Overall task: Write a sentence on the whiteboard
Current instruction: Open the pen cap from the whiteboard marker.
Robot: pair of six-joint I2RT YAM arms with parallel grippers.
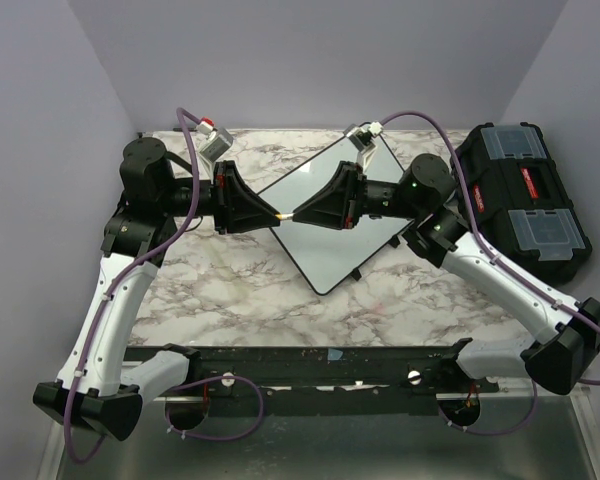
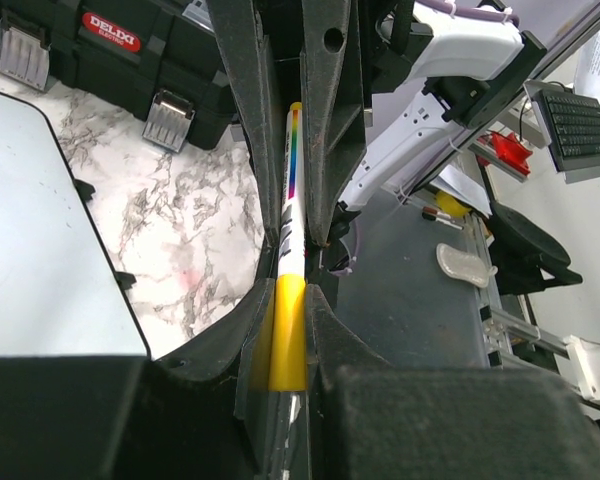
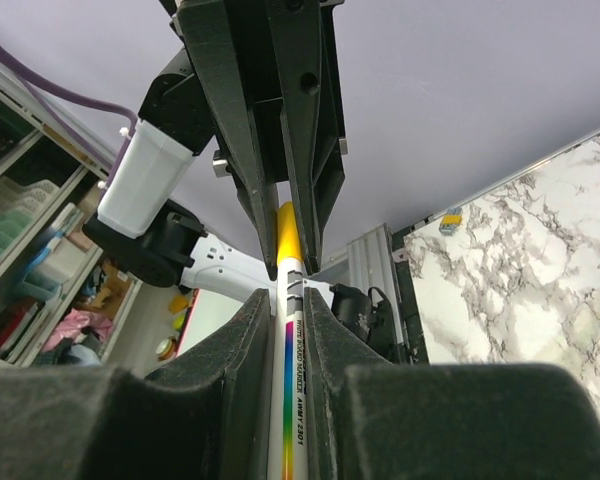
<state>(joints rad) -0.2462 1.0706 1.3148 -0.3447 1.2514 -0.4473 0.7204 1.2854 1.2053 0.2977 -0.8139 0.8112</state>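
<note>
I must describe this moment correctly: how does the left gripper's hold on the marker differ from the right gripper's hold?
The left gripper clamps the yellow end of the marker; the right gripper is about to close on its white barrel with the rainbow stripe. The left gripper reaches in from the left, the right gripper from the right, so they point at each other. Shared: both are at the same marker, almost tip to tip, above the whiteboard.

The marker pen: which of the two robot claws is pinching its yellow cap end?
The left gripper, on the left in the overhead view, clamps the yellow cap; the right gripper is about to close on the white rainbow-striped barrel.
</note>
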